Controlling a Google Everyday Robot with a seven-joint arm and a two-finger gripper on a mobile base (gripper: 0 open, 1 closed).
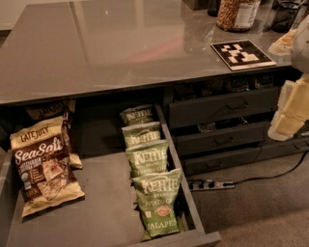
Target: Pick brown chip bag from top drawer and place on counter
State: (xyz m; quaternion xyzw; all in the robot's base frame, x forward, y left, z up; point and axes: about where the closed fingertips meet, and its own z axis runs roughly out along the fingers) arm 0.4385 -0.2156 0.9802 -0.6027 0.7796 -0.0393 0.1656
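The brown chip bag (43, 169) leans on the left side of the open top drawer (101, 207), its "Sea Salt" front facing up. Another bag of the same make (48, 112) lies behind it, mostly hidden under the counter's edge. The counter (111, 43) spreads above the drawer, glossy and grey-brown. My gripper (288, 115) is at the right edge of the view, cream-coloured, in front of the closed drawer fronts. It is far to the right of the bag and well apart from it.
Several green Kettle bags (149, 161) stand in a row along the drawer's right wall. Closed drawer fronts with handles (222, 108) are at right. On the counter are a black-and-white marker tile (242, 54) and a jar (237, 13). A power strip (210, 185) lies on the floor.
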